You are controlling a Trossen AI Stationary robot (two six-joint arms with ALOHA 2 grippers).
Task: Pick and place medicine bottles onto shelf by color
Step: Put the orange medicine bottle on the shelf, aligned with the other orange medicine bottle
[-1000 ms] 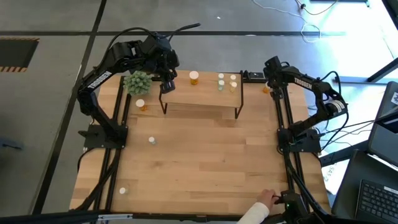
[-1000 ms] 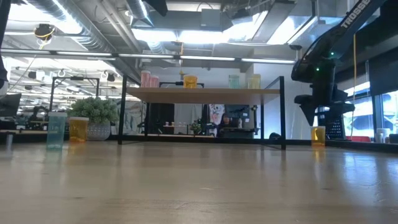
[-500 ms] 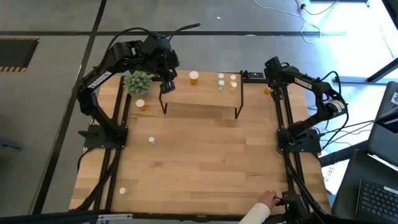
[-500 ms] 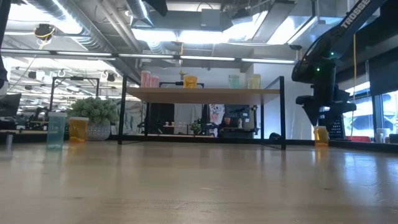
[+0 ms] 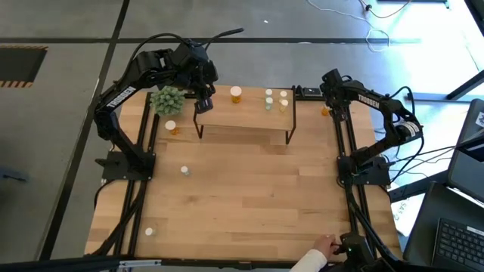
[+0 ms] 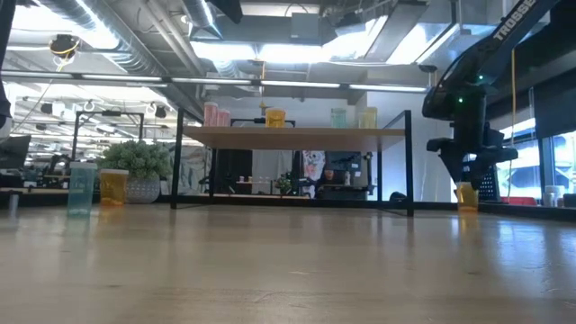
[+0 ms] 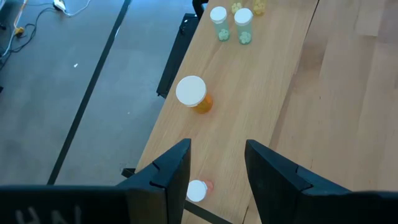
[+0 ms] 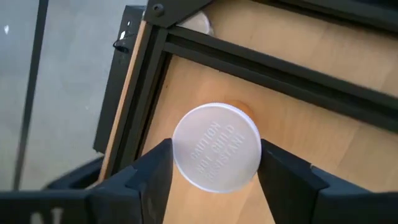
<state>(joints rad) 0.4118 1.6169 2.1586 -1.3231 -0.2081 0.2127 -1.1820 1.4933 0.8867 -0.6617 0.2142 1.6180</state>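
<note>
The orange medicine bottle (image 8: 216, 153) we are after stands upright at the far right corner of the tabletop (image 5: 249, 196), beside the table's black frame rail. Our right gripper (image 8: 214, 171) has its two fingers on either side of the white cap, very near it or just touching; we cannot tell whether the grip is firm yet. We judge this the grasp step, with the bottle bound for the shelf (image 5: 243, 117) at the far edge. On that shelf an orange bottle (image 5: 237, 94) sits near the middle and pale green-yellow bottles (image 5: 275, 100) cluster toward the right end, apparently sorted by colour; in the low view pink-red ones (image 6: 216, 114) stand at the left end. Our left gripper (image 7: 216, 169) hangs over the shelf's left end with its fingers parted and nothing between them, a pink-red bottle (image 7: 198, 190) below it. More bottles wait on the tabletop's left side (image 5: 172, 128) (image 5: 184, 171) (image 5: 149, 232), near a spiky potted plant (image 5: 167, 100). The tabletop is pale wooden planking; a person's hand (image 5: 322, 245) rests at the near edge.
</note>
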